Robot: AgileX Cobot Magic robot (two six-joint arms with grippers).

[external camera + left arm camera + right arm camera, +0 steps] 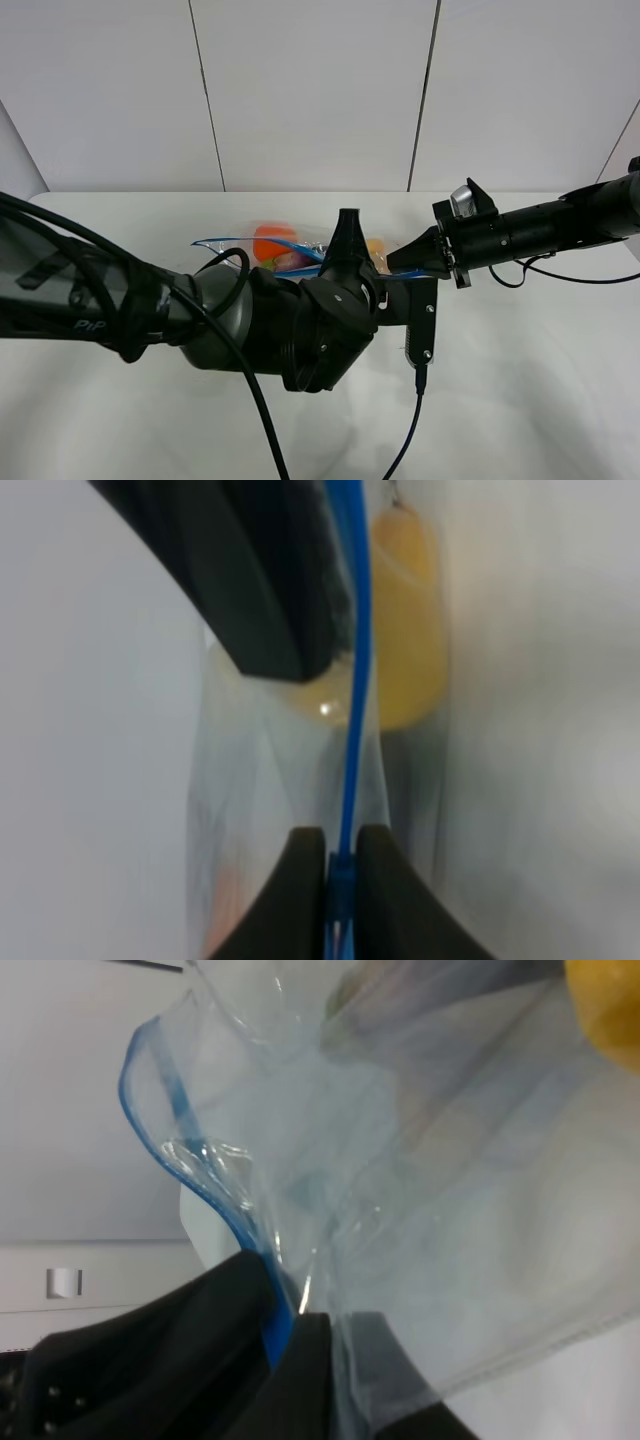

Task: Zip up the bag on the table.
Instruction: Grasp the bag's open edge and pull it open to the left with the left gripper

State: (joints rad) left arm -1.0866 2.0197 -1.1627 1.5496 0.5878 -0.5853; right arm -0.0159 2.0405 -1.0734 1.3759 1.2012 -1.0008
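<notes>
The clear bag (240,247) lies on the white table (530,390) near its far edge; an orange fruit (268,241) and a yellow fruit (376,248) show through. Its blue zipper strip (300,252) runs along the near edge. My left gripper (349,218) is shut on the strip; the left wrist view shows the gripper (340,845) with both fingers pinching the blue strip (355,680), the yellow fruit (410,650) behind. My right gripper (393,262) is just right of it. In the right wrist view this gripper (290,1322) is shut on the bag's clear film, beside the blue edge (150,1130).
A white panelled wall (320,90) rises behind the table's far edge. A black cable (412,425) hangs from the left arm over the table's near part. My left arm (150,310) hides the table's left middle and part of the bag.
</notes>
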